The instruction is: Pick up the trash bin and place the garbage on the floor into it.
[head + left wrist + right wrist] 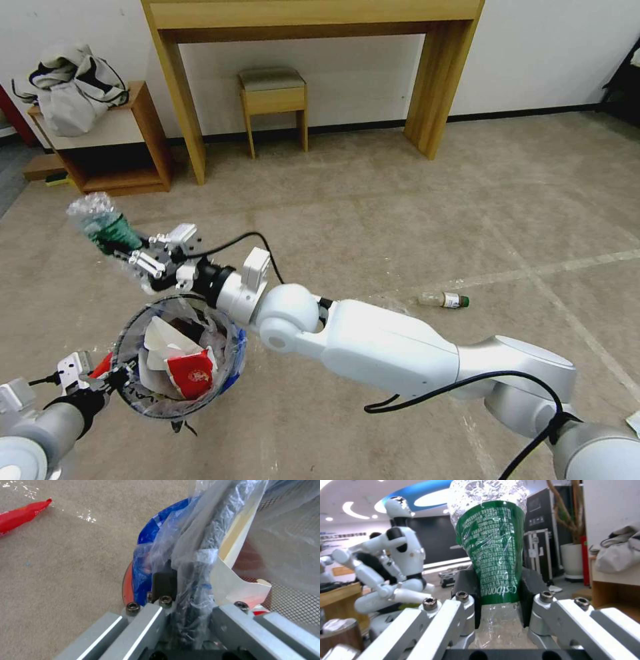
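Note:
The trash bin (235, 353) hangs above the floor at lower left, its clear, blue-printed liner holding a red wrapper (193, 375) and white paper. My left gripper (110, 377) is shut on its near rim. In the left wrist view the left gripper (186, 592) pinches the liner and the dark rim (126, 585). My right gripper (143, 259) is shut on a crushed clear bottle with a green label (103, 227), held just beyond the bin's far edge. The right wrist view shows the right gripper (496, 595) clamping that bottle (493, 550). A second bottle (443, 300) lies on the floor to the right.
A red wrapper (20, 516) lies on the carpet beside the bin. A white scrap (633, 421) sits at the right edge. Against the back wall stand a wooden table (313, 17), a small stool (273, 93) and a low shelf (143, 133) with bags.

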Tool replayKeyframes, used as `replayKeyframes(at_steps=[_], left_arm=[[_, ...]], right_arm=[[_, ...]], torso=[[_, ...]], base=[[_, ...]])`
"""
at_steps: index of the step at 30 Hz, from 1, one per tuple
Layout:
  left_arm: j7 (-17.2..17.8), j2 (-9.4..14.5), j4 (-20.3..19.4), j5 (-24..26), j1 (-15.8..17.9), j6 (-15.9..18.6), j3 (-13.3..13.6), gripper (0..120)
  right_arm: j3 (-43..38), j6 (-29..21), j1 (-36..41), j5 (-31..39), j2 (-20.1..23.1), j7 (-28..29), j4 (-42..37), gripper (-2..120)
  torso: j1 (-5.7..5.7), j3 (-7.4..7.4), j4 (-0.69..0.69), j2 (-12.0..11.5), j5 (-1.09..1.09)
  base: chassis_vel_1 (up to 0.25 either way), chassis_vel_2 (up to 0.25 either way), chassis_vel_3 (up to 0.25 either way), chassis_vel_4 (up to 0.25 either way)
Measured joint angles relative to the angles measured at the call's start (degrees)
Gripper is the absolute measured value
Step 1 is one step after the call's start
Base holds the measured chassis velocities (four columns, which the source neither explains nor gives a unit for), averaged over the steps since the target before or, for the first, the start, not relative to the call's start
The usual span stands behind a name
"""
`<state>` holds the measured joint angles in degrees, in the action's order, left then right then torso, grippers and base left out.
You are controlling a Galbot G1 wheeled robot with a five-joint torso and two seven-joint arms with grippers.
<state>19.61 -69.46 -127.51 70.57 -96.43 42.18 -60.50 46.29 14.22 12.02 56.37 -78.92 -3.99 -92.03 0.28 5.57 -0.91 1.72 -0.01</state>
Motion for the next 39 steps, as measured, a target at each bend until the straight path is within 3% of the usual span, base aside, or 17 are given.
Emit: replayKeyframes(at_steps=[22,39], left_arm=[[0.3,0.1,-0.5,0.4,0.0,0.0,-0.1,0],[0.3,0.2,-0.5,0.6,0.1,0.0,-0.1,0]], right_arm=[[3.0,4.0,5.6,-2.2,1.8,-3.0,4.2,19],[4.8,6.7,8.6,-3.3,0.6,-4.9,9.3,19]], torso=[[0.0,0.0,-0.01,0.0,0.01],[0.0,0.0,0.0,0.0,0.01]], base=[[0.0,0.0,0.0,0.0],[0.0,0.0,0.0,0.0]])
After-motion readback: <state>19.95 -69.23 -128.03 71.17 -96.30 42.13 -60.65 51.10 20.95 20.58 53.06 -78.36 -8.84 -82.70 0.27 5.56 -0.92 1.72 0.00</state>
